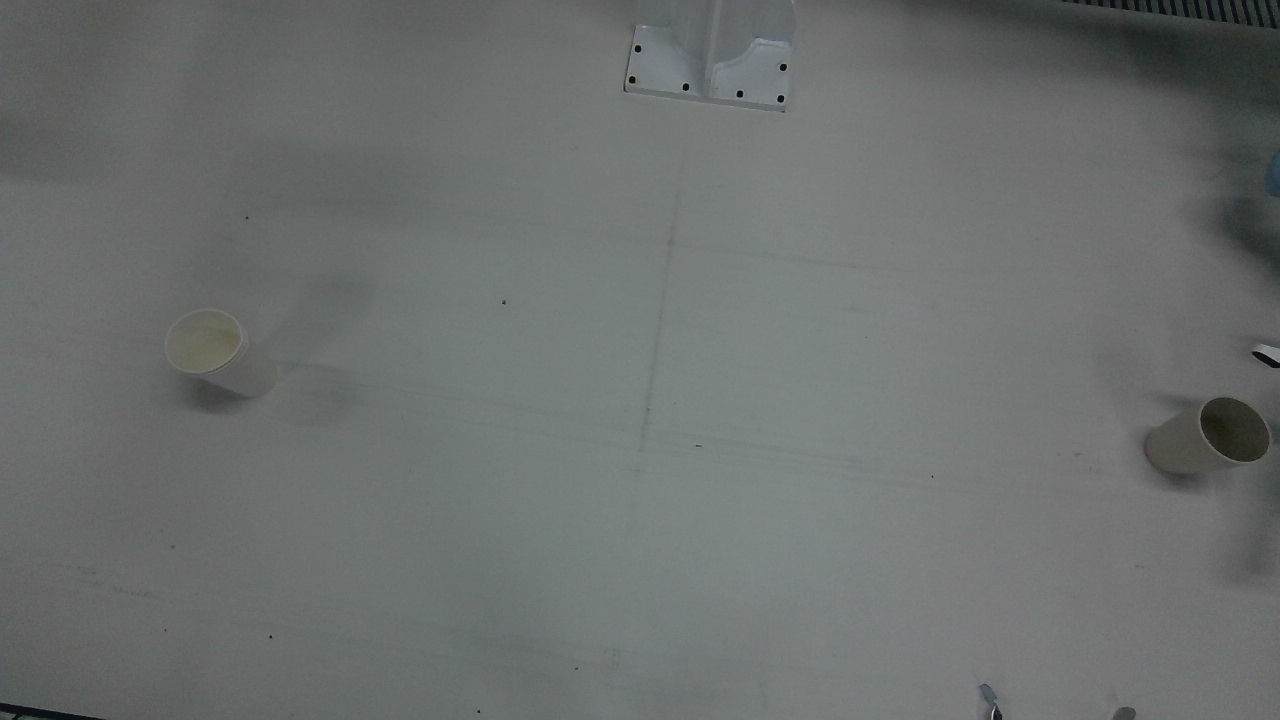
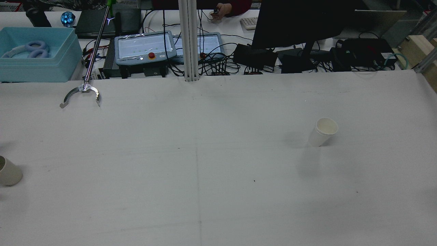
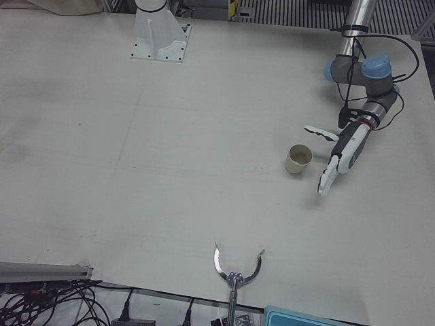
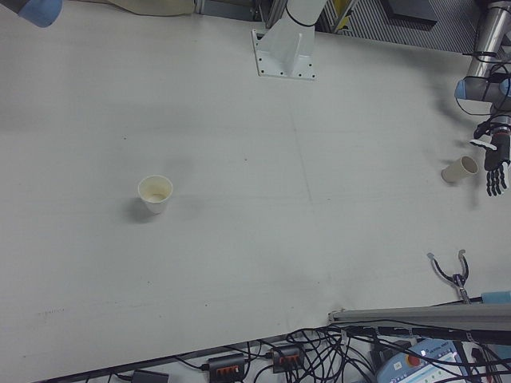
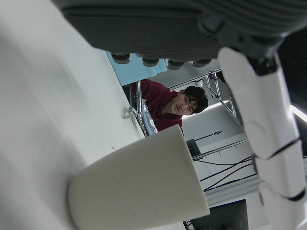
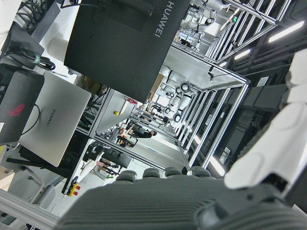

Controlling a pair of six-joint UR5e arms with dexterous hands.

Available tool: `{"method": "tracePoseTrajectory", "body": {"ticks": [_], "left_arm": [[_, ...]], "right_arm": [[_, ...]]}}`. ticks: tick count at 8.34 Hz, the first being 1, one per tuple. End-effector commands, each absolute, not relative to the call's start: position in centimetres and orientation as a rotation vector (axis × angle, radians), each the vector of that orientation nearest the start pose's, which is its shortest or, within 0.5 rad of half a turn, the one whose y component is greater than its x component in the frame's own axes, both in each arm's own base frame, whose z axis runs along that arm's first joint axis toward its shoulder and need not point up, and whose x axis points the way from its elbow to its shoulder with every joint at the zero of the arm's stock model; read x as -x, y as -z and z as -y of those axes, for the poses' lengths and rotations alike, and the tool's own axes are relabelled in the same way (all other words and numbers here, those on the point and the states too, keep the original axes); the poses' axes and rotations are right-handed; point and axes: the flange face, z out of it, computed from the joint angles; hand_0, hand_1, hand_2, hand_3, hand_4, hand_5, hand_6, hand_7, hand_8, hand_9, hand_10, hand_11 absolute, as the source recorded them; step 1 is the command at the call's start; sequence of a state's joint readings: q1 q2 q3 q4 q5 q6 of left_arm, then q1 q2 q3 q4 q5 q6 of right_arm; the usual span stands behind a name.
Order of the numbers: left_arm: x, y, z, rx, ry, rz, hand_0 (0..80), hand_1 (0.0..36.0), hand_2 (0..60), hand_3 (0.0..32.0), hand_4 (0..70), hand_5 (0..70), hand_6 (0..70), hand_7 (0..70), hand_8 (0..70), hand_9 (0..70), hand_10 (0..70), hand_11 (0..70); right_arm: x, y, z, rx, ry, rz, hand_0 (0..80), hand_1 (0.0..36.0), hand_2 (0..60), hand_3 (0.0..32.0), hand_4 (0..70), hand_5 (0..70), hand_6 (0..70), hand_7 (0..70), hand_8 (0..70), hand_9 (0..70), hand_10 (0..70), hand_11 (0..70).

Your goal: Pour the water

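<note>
A: I'm hovering the left hand [image 3: 338, 160], fingers spread and empty, just beside the upright beige cup [image 3: 298, 159].

B: Right hand?

A: Open and empty, held high above the table. I'm seeing the white cup [image 4: 155, 193] standing well apart across the table [image 3: 170, 170].

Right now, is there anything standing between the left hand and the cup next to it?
Nothing visible. In the left-front view the left hand hangs open just beside the paper cup, only bare table between them. The grabber tool lies well off, near the table's edge.
</note>
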State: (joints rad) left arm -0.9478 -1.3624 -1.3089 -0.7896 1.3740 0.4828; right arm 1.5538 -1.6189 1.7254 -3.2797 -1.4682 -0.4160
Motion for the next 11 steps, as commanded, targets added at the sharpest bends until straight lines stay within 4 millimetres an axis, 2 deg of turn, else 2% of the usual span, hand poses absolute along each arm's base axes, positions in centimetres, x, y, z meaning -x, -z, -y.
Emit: {"method": "tracePoseTrajectory", "body": {"ticks": [1, 4, 5, 6, 7, 8, 9, 10, 11], "left_arm": [[-9.9, -82.9, 40.2, -0.072, 1.452, -2.264, 47.8, 16.8, 7.4, 4.0, 0.0, 0.0, 0.0, 0.0, 0.0, 0.0, 0.0, 0.0], [-9.6, -82.3, 40.5, -0.126, 1.435, -2.345, 46.7, 15.2, 7.2, 5.2, 0.0, 0.0, 0.0, 0.0, 0.0, 0.0, 0.0, 0.0], [-9.5, -83.7, 40.0, -0.142, 1.440, -2.313, 45.8, 13.6, 6.1, 5.6, 0.0, 0.0, 0.0, 0.0, 0.0, 0.0, 0.0, 0.0], [-10.5, -83.6, 39.8, -0.140, 1.401, -2.320, 46.2, 14.2, 6.5, 4.0, 0.0, 0.0, 0.0, 0.0, 0.0, 0.0, 0.0, 0.0], [-10.9, -83.5, 39.7, -0.133, 1.386, -2.321, 46.7, 15.1, 6.6, 4.0, 0.0, 0.0, 0.0, 0.0, 0.0, 0.0, 0.0, 0.0], [-12.2, -83.4, 39.3, -0.103, 1.367, -2.312, 46.6, 15.1, 7.1, 3.8, 0.0, 0.0, 0.0, 0.0, 0.0, 0.0, 0.0, 0.0], [-13.0, -83.0, 39.7, -0.090, 1.356, -2.319, 47.1, 15.9, 8.2, 2.2, 0.0, 0.0, 0.0, 0.0, 0.0, 0.0, 0.0, 0.0], [-14.5, -82.2, 41.2, -0.089, 1.355, -2.316, 47.2, 15.9, 9.0, 1.6, 0.0, 0.0, 0.0, 0.0, 0.0, 0.0, 0.0, 0.0], [-16.6, -81.8, 41.1, -0.042, 1.338, -2.307, 47.1, 15.9, 9.0, 0.0, 0.0, 0.0, 0.0, 0.0, 0.0, 0.0, 0.0, 0.0]], "right_arm": [[-13.6, -64.9, 47.0, 0.592, 2.412, -2.293, 32.4, 10.0, 18.2, 0.0, 0.0, 0.0, 0.0, 0.0, 0.0, 0.0, 0.0, 0.0], [-14.0, -64.6, 47.3, 0.604, 2.404, -2.292, 32.9, 10.1, 18.6, 0.0, 0.0, 0.0, 0.0, 0.0, 0.0, 0.0, 0.0, 0.0], [-14.0, -64.3, 47.6, 0.605, 2.399, -2.299, 33.4, 10.1, 18.6, 0.0, 0.0, 0.0, 0.0, 0.0, 0.0, 0.0, 0.0, 0.0], [-14.0, -64.1, 47.9, 0.607, 2.398, -2.301, 33.9, 10.3, 19.0, 0.0, 0.3, 0.0, 0.0, 0.0, 0.0, 0.0, 0.0, 0.0], [-13.9, -64.2, 48.8, 0.607, 2.398, -2.301, 34.2, 10.3, 18.8, 0.0, 0.1, 0.0, 0.0, 0.0, 0.0, 0.0, 0.0, 0.0], [-14.2, -64.1, 48.7, 0.612, 2.394, -2.299, 34.2, 10.3, 18.7, 0.0, 0.1, 0.0, 0.0, 0.0, 0.0, 0.0, 0.0, 0.0], [-14.3, -64.1, 48.7, 0.615, 2.393, -2.296, 33.9, 10.3, 18.7, 0.0, 0.1, 0.0, 0.0, 0.0, 0.0, 0.0, 0.0, 0.0], [-14.4, -64.1, 48.7, 0.617, 2.392, -2.294, 33.4, 10.2, 19.0, 0.0, 0.1, 0.0, 0.0, 0.0, 0.0, 0.0, 0.0, 0.0], [-14.4, -64.1, 48.7, 0.617, 2.392, -2.294, 33.4, 10.2, 18.8, 0.0, 0.2, 0.0, 0.0, 0.0, 0.0, 0.0, 0.0, 0.0]]}}
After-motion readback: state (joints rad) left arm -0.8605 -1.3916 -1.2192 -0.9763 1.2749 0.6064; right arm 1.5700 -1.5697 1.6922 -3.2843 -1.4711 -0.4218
